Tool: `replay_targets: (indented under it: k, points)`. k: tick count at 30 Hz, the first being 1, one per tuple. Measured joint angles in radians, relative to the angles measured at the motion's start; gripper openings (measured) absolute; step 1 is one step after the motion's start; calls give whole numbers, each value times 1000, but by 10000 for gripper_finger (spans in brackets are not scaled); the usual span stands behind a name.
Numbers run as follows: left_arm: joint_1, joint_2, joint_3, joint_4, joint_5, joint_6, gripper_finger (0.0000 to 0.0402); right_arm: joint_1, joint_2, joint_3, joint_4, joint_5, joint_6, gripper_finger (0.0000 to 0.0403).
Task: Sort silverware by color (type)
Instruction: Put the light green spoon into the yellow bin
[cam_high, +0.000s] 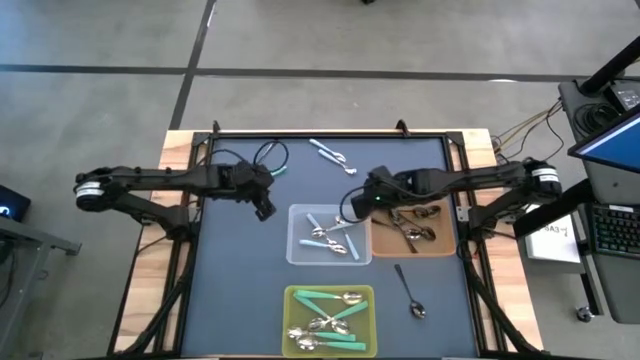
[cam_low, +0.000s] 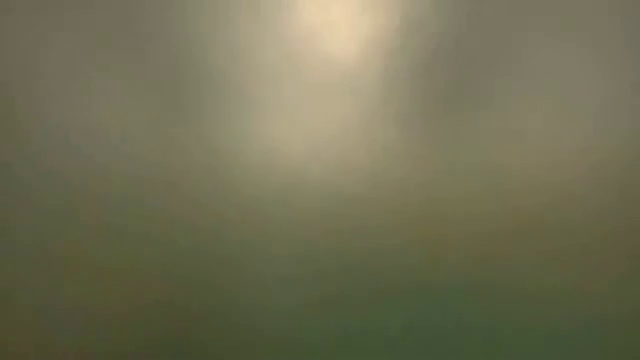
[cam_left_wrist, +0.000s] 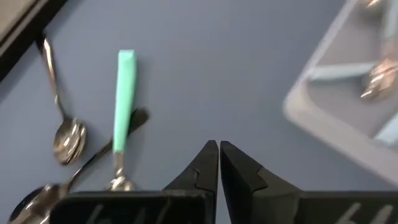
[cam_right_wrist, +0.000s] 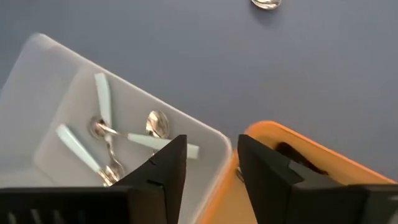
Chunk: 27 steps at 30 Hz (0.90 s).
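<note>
Over the clear bin (cam_high: 325, 236), our right gripper (cam_right_wrist: 211, 165) gapes empty, drop done; next, the light-blue spoons (cam_high: 331, 153) beyond. Left gripper (cam_left_wrist: 219, 163) moves, shut.

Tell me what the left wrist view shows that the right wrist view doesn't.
Only the left wrist view shows the teal-handled metal spoon and two metal spoons, one dark-handled, lying on the dark blue table mat, plus the left gripper, jaws shut. Only the right wrist view shows the brown rectangular bin and the right gripper, jaws open above the seam between the bins. Both show the clear rectangular bin holding light blue-handled spoons.
</note>
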Motion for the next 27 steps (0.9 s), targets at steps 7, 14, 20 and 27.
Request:
replay_targets:
  k: [7, 14, 20, 27]
  points:
    - [45, 3, -46, 20, 0, 133, 22, 0, 18, 0, 73, 3, 65, 121]
    - [95, 27, -46, 109, -56, 252, 85, -8, 9, 1, 79, 4, 62, 125]
    - [278, 151, -30, 134, -54, 113, 117, -53, 24, 1, 80, 5, 45, 121]
    - [438, 323, 45, 121, 42, 154, 116, -124, 31, 0, 88, 7, 18, 123]
